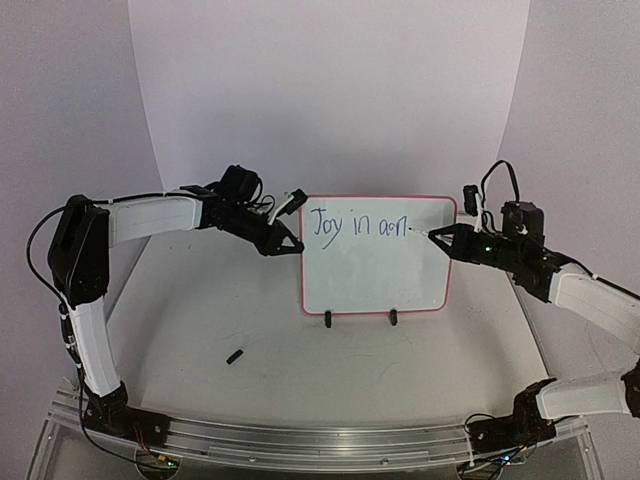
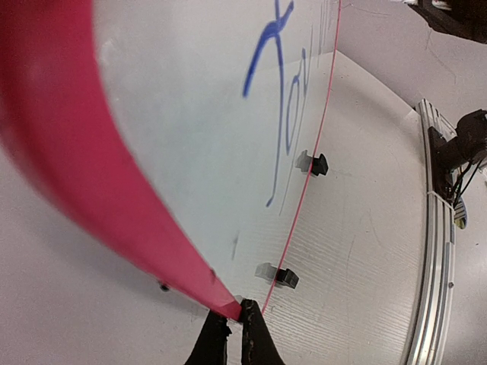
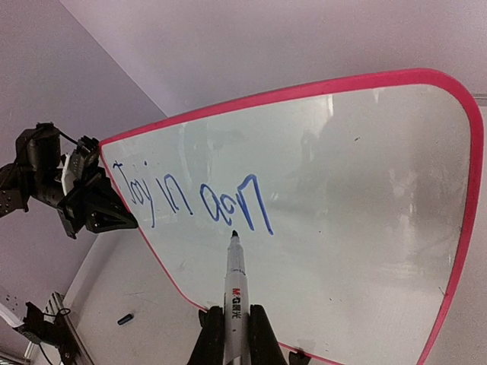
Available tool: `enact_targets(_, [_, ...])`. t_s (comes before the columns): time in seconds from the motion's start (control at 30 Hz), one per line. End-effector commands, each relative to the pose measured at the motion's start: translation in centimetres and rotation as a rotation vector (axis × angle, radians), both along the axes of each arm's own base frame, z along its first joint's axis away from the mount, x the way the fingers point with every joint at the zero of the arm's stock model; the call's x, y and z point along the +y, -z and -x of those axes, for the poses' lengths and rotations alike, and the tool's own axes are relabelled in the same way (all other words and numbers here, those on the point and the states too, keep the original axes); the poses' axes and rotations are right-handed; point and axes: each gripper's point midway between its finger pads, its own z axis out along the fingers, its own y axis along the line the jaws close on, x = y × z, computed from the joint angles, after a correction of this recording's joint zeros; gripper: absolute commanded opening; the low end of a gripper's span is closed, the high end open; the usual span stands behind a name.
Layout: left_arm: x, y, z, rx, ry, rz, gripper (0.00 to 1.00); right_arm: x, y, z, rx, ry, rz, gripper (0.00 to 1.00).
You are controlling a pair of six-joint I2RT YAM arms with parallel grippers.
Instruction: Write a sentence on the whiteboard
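Upright whiteboard (image 1: 375, 280), left pincer (image 1: 296, 245) on its left edge, marker (image 3: 234, 277) tip just right of the sentence (image 1: 356, 226).

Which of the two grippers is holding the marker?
The right gripper: the marker sticks out of its grip, tip at the whiteboard. The left gripper only pinches the board's left rim.

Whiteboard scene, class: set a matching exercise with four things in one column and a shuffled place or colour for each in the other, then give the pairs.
1 marker
2 whiteboard rim
3 sentence
4 small black piece

A written in blue
B pink-red
C lying loose on the table
D gripped in the right hand

Pairs: 1-D, 2-B, 3-A, 4-C
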Motion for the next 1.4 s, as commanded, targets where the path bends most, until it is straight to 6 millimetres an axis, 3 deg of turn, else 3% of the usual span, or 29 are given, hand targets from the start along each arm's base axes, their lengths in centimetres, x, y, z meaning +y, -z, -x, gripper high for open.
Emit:
enact_targets(0.0, [0.9, 3.4, 1.4, 0.023, 0.022, -0.133, 0.0, 0.3, -2.1, -0.6, -0.069, -0.014, -0.014, 0.0])
enact_targets(0.57, [0.9, 3.5, 1.4, 0.023, 0.022, -0.139, 0.0, 0.1, -1.4, -2.0, -0.058, 0.028, -0.025, 0.0])
enact_targets(0.97, [0.7, 3.6, 1.6, 0.022, 0.028, -0.143, 0.0, -1.0, -1.8, -3.1, -0.083, 0.119, -0.024, 0.0])
enact_targets(1.37, [0.6, 3.6, 1.7, 0.023, 0.031, -0.144, 0.0, -1.7, 0.0, -2.9, -0.035, 0.155, 0.004, 0.0])
